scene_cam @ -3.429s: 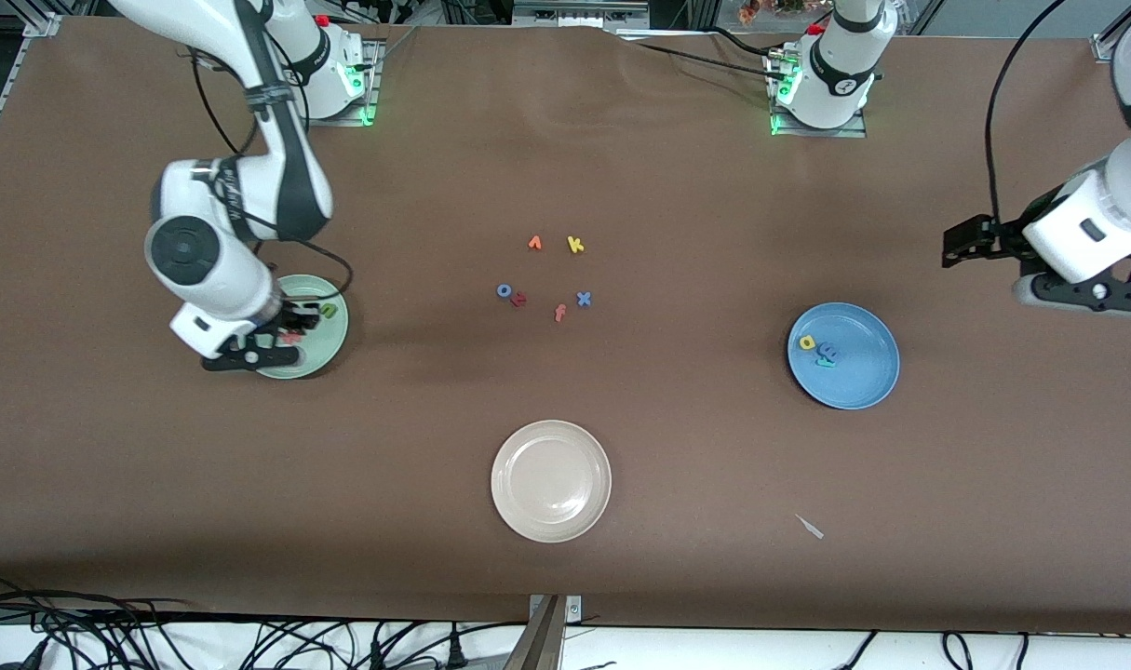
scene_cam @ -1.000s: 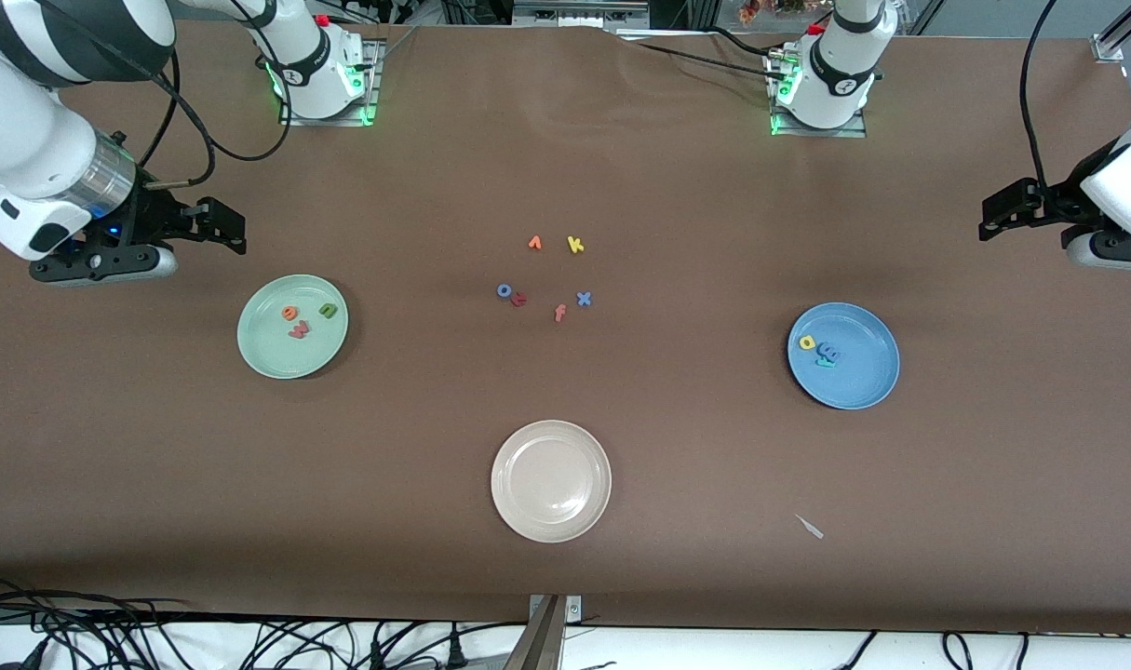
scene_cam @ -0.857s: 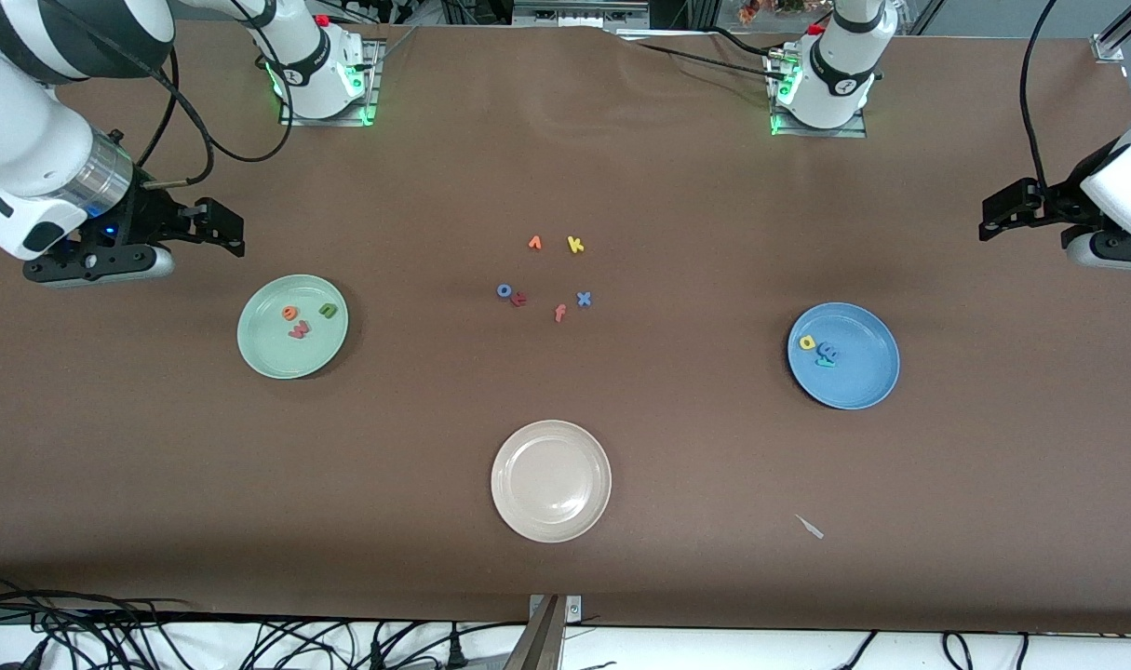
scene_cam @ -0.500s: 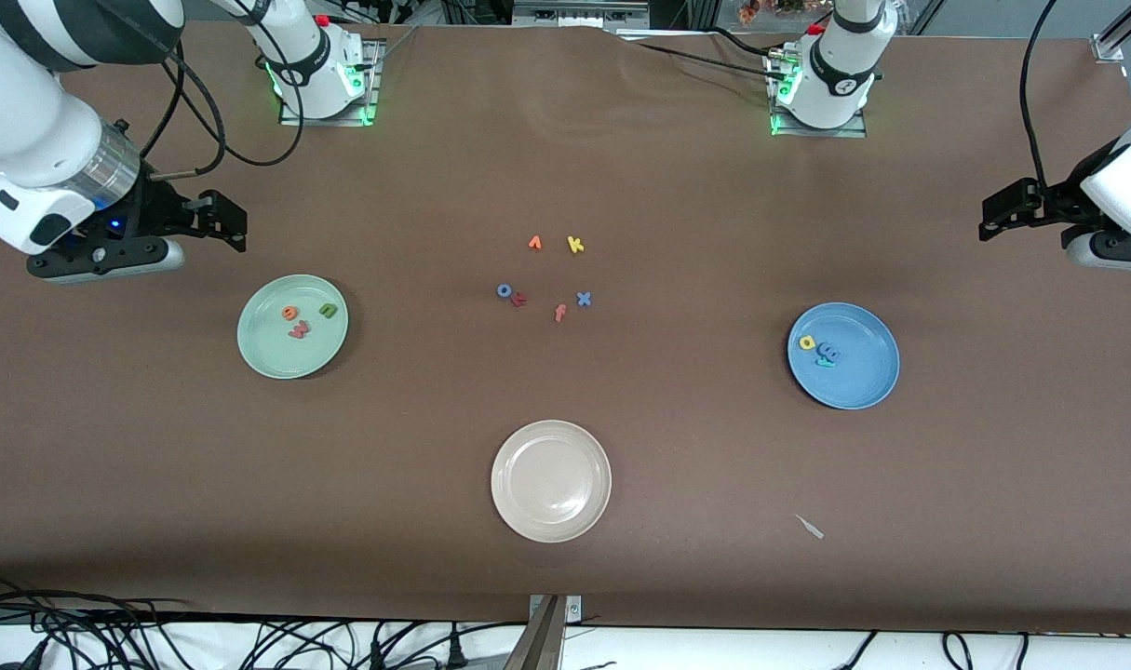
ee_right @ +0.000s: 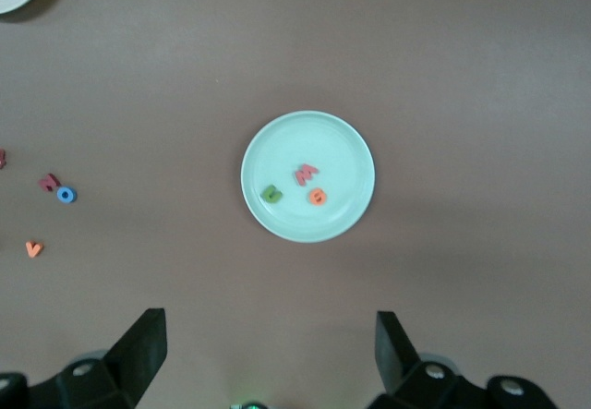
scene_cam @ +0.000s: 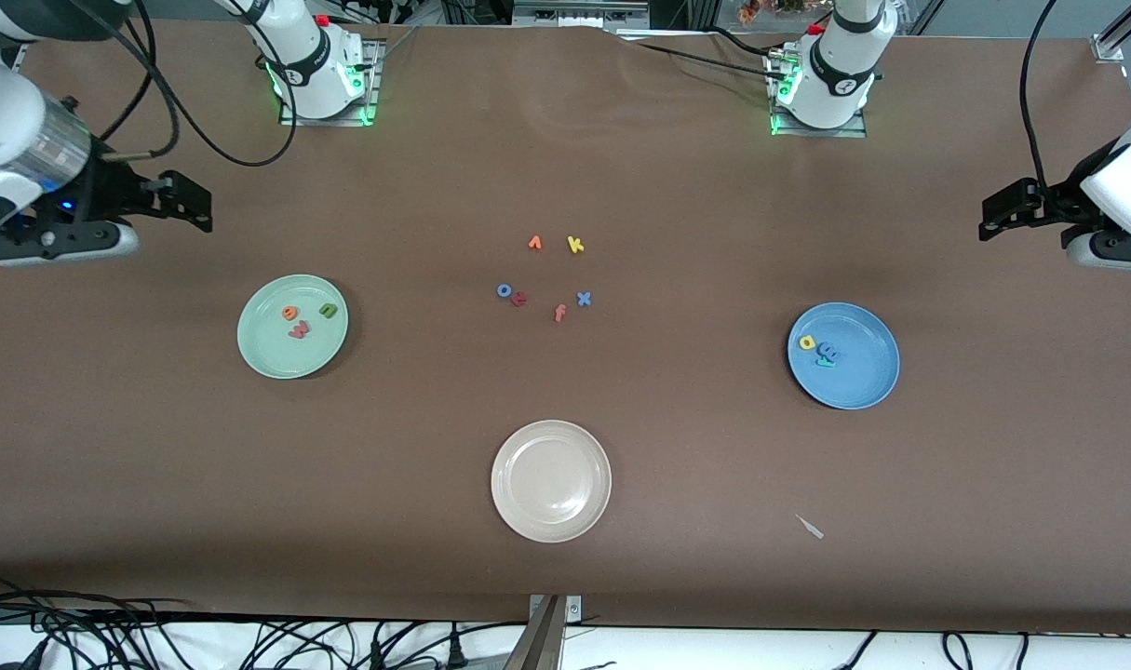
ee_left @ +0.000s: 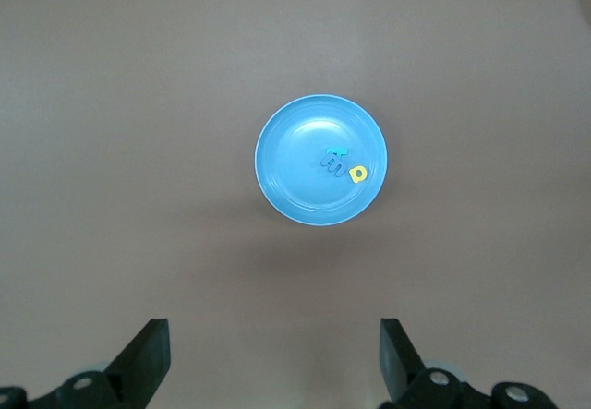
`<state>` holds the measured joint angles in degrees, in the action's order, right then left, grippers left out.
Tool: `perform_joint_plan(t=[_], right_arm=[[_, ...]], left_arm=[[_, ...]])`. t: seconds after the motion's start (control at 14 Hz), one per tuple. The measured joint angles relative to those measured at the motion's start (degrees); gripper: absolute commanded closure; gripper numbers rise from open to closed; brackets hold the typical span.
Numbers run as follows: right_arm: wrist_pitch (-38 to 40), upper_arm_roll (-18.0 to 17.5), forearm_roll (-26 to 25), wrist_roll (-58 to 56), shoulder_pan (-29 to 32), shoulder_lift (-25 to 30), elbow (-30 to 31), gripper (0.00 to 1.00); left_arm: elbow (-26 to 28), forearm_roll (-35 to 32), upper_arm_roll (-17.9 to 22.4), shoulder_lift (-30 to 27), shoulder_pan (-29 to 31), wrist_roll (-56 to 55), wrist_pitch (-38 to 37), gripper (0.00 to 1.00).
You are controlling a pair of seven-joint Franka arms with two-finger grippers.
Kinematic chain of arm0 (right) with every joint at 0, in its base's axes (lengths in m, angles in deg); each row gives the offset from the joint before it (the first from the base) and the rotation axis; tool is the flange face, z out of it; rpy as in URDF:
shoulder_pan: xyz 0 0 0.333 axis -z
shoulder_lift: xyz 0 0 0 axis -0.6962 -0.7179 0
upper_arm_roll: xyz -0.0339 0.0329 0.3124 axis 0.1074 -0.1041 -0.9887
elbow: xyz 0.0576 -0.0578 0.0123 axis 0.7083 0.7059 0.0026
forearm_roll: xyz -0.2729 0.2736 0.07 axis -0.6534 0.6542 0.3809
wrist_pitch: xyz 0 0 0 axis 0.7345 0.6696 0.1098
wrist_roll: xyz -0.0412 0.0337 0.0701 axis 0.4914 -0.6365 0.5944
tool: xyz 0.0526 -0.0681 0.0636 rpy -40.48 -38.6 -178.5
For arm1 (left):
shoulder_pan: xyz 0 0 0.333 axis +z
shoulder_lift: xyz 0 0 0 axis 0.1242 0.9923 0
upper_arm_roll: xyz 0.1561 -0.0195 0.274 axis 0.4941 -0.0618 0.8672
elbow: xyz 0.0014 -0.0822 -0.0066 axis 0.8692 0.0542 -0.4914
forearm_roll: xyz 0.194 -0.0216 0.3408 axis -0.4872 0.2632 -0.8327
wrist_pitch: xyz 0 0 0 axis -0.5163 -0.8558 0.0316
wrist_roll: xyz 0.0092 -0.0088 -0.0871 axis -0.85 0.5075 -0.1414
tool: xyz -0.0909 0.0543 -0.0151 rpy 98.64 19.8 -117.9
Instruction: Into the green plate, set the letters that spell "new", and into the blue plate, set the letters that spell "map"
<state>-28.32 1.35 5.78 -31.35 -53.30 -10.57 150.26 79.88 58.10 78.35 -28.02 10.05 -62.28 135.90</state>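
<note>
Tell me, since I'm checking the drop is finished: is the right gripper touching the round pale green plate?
Apart. In the right wrist view the open right gripper hangs above bare table, with brown surface showing between its fingers and the green plate.

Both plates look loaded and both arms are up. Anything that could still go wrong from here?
1. In the blue plate, the blue m and teal p touch or overlap; a check might count only two letters.
2. The green plate holds n, e and w, but six spare letters lie mid-table; another pick would spoil a word.
3. The left gripper and right gripper hang open, empty.
</note>
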Motion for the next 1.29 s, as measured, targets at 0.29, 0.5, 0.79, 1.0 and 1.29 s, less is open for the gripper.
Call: perform_joint_plan(t=[0.29, 0.5, 0.79, 1.0, 1.29], right_arm=[[1.5, -0.1, 0.0, -1.2, 1.0, -0.1, -1.1, 0.00], [1.6, -0.4, 0.1, -1.2, 1.0, -0.1, -1.1, 0.00], [1.6, -0.9, 0.1, -1.2, 0.9, -0.2, -1.1, 0.00], [1.6, -1.0, 0.2, -1.2, 0.9, -0.2, -1.1, 0.00], [1.6, -1.1, 0.2, -1.2, 0.9, -0.3, -1.1, 0.00]], left_arm=[[0.1, 0.0, 0.0, 0.0, 0.0, 0.0, 0.0, 0.00], [0.1, 0.0, 0.0, 0.0, 0.0, 0.0, 0.0, 0.00], [0.1, 0.0, 0.0, 0.0, 0.0, 0.0, 0.0, 0.00], [0.1, 0.0, 0.0, 0.1, 0.0, 0.0, 0.1, 0.00], [0.2, 0.0, 0.1, 0.1, 0.2, 0.0, 0.1, 0.00]])
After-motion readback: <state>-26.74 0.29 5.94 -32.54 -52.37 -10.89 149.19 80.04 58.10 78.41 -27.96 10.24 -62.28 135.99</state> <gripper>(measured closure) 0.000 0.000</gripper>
